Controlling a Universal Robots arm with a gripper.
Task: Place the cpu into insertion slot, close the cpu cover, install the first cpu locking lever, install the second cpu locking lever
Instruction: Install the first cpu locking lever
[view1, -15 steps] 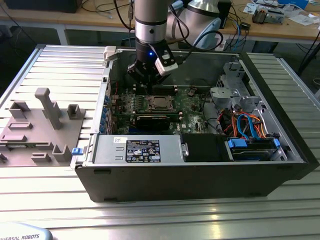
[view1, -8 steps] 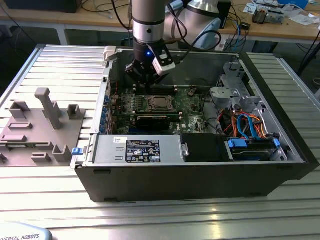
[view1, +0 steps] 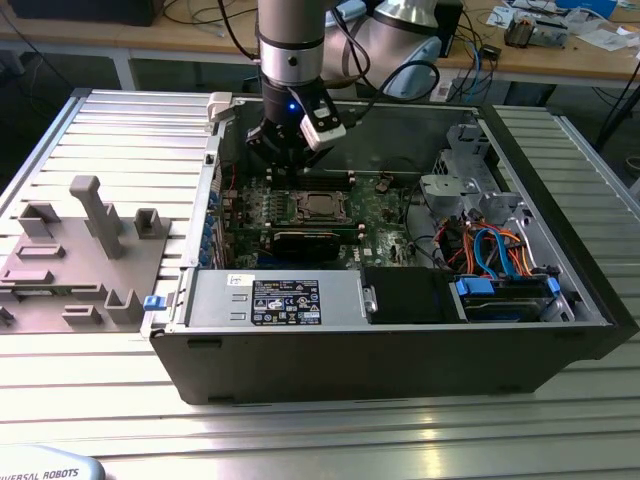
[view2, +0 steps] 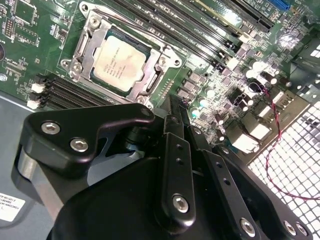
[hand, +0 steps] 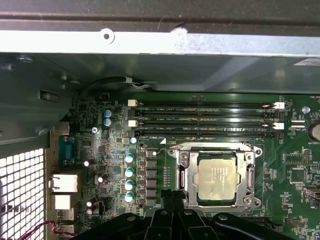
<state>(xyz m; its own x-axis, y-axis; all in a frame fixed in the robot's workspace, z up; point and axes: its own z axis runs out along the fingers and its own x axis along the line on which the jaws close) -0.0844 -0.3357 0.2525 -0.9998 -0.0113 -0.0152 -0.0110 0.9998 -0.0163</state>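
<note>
Pincer (view2: 172, 107): fingers drawn together, holding nothing, poised just beside the insertion slot (hand: 216, 175) in both wrist views.
Cpu (view2: 119, 63): lying flat in the slot, clear of the fingertips.
Cpu cover (hand: 183, 172): silver frame lying down around the chip.
Computer case (view1: 400, 350): open on the surface, green motherboard (view1: 385, 215) inside, slot near its middle.

1. The arm (view1: 291, 40) comes down vertically from above, wrist pointing straight down.
2. The black end effector (view1: 283, 160) hangs low at its tip.
3. In the second wrist view its fingers (view2: 176, 125) lie pressed together, nothing between them.
</note>
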